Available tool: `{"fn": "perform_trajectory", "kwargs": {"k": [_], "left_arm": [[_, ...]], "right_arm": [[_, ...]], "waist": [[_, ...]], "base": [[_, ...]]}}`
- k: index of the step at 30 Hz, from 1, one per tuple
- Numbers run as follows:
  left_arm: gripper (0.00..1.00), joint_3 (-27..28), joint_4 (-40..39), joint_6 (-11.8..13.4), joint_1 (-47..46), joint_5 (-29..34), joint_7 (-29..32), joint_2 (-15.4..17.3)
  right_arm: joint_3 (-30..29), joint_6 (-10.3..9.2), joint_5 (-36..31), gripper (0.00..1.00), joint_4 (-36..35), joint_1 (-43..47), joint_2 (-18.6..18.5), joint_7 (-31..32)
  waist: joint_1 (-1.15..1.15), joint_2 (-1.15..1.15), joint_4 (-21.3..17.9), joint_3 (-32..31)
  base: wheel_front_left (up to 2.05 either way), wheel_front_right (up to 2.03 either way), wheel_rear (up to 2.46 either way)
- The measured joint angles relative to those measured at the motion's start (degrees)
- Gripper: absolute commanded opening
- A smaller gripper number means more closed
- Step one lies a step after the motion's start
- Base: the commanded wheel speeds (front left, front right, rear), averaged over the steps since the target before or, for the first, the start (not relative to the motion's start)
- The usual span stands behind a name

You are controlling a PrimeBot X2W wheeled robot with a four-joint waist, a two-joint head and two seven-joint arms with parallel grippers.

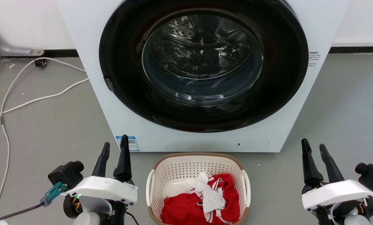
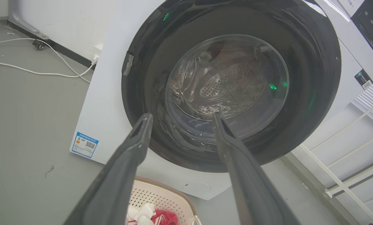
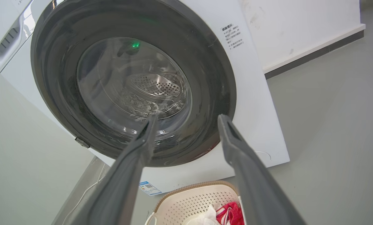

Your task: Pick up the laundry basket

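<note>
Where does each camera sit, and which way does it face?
Head view: on the head, facing forward and down at washer and laundry basket; left hand, right hand in lower corners.
Left wrist view: on that wrist, along its fingers toward the washer.
Right wrist view: likewise, its fingers toward the washer.
Shared: all three show washer and laundry basket.

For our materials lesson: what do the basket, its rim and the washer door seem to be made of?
Basket: likely moulded plastic, cream, matte; regular holes. Rim: brown woven look, possibly plastic or rattan; unclear. Washer door: glossy dark ring around clear glass or plastic; it shows reflections.
</note>
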Motion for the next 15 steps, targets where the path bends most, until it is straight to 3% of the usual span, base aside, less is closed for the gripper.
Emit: {"fn": "perform_trajectory", "kwargs": {"k": [15], "left_arm": [[1.0, -1.3, 1.1, 1.0, 0.0, 9.1, -2.3, 0.0]], "right_arm": [[0.4, 0.0, -10.5, 1.0, 0.5, 0.1, 0.0, -1.5]], "waist": [[0.0, 0.0, 0.3, -0.2]], "base": [[0.0, 0.0, 0.0]]}}
